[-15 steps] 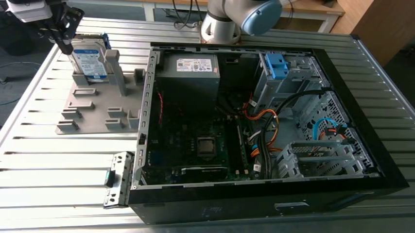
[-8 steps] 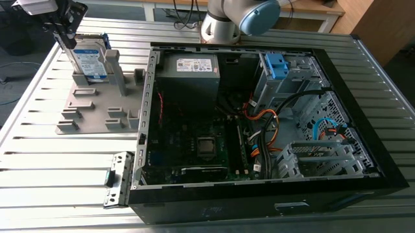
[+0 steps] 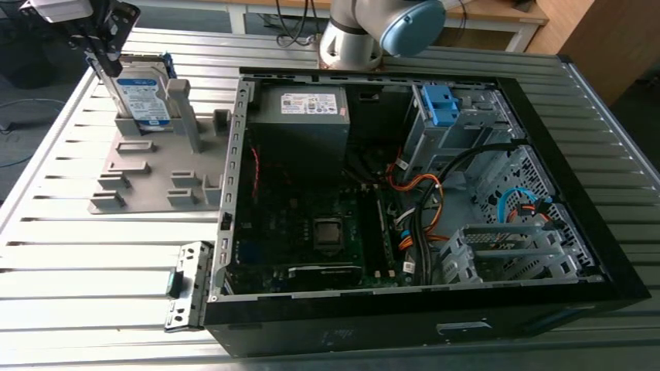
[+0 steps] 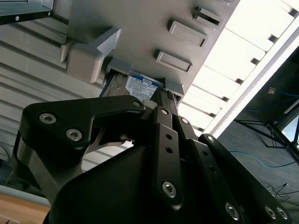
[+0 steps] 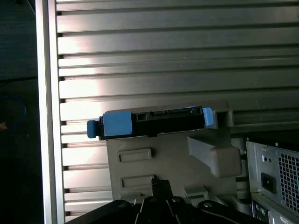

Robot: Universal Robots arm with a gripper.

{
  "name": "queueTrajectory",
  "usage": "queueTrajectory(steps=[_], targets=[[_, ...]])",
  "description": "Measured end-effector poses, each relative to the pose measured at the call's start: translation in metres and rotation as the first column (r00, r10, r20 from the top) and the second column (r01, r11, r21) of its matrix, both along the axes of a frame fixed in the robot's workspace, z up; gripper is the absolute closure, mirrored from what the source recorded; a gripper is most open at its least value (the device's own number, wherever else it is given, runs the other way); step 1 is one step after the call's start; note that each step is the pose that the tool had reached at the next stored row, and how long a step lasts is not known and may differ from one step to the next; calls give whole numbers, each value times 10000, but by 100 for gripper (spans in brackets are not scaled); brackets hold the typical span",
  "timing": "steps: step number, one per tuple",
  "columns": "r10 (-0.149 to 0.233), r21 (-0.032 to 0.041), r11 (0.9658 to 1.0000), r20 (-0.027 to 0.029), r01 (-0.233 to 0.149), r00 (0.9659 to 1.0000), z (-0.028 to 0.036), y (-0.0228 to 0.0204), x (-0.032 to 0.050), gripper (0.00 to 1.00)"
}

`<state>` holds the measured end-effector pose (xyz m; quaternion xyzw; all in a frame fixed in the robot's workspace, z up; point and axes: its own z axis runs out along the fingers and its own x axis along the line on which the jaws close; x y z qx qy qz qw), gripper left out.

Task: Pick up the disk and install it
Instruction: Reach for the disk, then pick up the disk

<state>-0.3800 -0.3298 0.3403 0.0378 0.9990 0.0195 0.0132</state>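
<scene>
On table at exterior view's left: one disk upright in grey rack, lower edge hidden; one tool alongside, open-or-closed unclear.

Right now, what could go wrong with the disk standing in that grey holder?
1. The disk stands upright in a slot of the grey holder, with the gripper right beside it. If it is pulled out crooked, it could jam or tip.
2. The open computer case is crowded with orange and black cables. The disk might snag on them on the way in.
</scene>
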Motion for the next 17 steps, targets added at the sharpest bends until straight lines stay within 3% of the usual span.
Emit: queueTrajectory(steps=[11,17], targets=[[50,0,10000,0,-50,10000,0,2,0,89],[484,-1,9988,0,-484,9988,0,2,0,89]])
